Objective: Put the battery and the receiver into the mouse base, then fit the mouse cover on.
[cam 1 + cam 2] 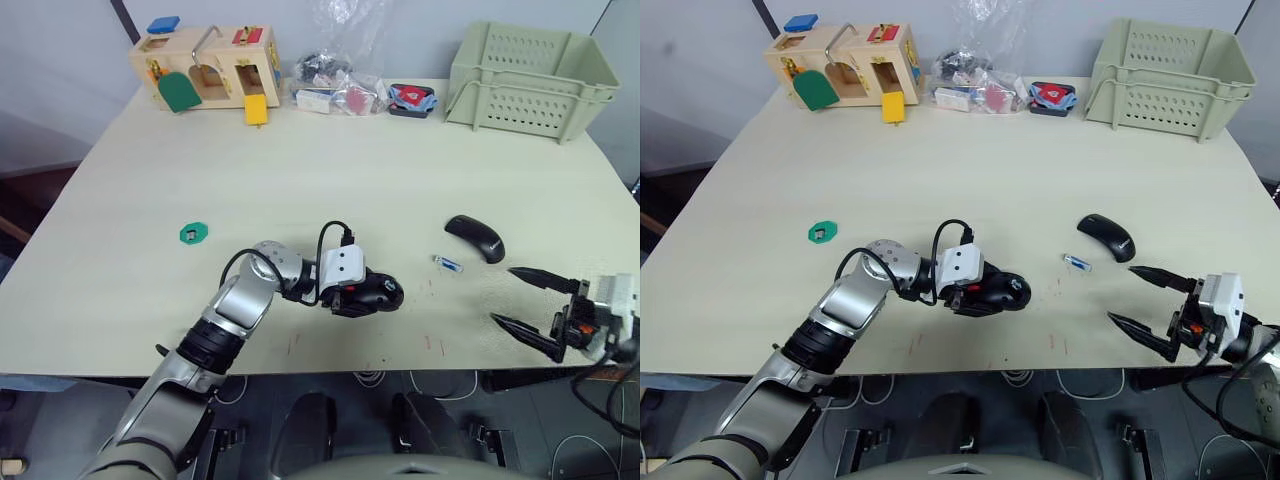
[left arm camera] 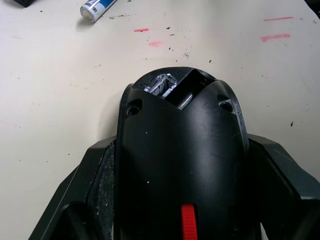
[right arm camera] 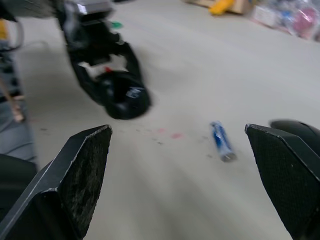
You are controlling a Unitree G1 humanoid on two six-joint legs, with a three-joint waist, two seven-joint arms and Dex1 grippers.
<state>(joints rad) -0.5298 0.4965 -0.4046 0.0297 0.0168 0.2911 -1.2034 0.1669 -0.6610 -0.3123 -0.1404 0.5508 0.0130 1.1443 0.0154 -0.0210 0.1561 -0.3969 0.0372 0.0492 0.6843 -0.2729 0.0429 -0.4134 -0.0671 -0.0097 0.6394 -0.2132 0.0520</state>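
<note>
My left gripper (image 1: 385,293) is shut on the mouse base (image 1: 378,292), a black oval body resting on the table near the front edge. In the left wrist view both fingers (image 2: 100,175) hug the sides of the base (image 2: 180,150), which shows a red patch and an open compartment. The battery (image 1: 449,264), white with blue, lies a little to the right. Just beyond it rests the glossy black mouse cover (image 1: 475,238). My right gripper (image 1: 503,296) hovers open at the front right, pointing toward the battery (image 3: 221,141). The receiver is hidden from me.
A flat green hexagonal piece (image 1: 194,233) lies to the left. Along the back stand a wooden latch box (image 1: 205,65), plastic bags of small parts (image 1: 340,92) and a pale crate (image 1: 530,70). The table's front edge (image 1: 400,372) is close to both grippers.
</note>
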